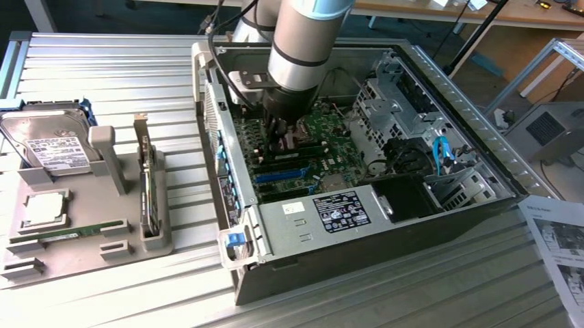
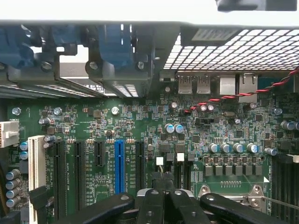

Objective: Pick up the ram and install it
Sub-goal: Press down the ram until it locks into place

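I had the gripper (image 1: 281,134) at upper centre of the exterior view, inside the computer case (image 1: 365,225), over the motherboard (image 2: 140,135). Its fingers (image 2: 150,205) were pressed together, empty. A ram (image 1: 68,232) lay on the tray (image 1: 82,256) at lower left.

The arm (image 1: 297,48) hides the motherboard (image 1: 315,147) beneath it; label (image 1: 340,210) print is unreadable.

Ribbed bare metal table (image 1: 109,75), matt grey plastic tray (image 1: 87,249), glossy green motherboard (image 2: 140,126).

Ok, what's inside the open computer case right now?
Inside the computer case lies a green motherboard with a blue expansion slot and black slots. The arm's gripper, shut, is down over the board. The arm covers part of the board in the exterior view.
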Controlling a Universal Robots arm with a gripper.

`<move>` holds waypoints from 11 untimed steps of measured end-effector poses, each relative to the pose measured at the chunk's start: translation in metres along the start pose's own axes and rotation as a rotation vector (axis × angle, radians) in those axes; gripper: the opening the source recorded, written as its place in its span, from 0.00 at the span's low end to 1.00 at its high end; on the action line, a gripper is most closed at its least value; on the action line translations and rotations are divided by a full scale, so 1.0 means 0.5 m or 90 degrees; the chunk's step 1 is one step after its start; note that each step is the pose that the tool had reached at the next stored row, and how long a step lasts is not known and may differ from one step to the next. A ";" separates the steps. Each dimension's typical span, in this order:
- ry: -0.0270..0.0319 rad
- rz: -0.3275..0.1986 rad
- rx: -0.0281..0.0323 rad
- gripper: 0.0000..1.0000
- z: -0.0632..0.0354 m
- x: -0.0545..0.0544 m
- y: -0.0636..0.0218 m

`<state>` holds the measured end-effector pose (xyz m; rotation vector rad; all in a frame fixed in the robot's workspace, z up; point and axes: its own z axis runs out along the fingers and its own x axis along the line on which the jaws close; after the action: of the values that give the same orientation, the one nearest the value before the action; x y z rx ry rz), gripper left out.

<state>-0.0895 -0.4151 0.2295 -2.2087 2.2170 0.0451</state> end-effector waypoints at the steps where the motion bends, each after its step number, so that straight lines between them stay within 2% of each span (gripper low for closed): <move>1: 0.0000 0.000 0.0000 0.11 0.000 0.000 0.000; 5: 0.0003 0.000 0.0003 0.11 -0.004 0.000 0.000; 11: 0.0051 0.000 0.0000 0.11 -0.030 -0.001 0.000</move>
<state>-0.0895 -0.4149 0.2446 -2.2128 2.2211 0.0363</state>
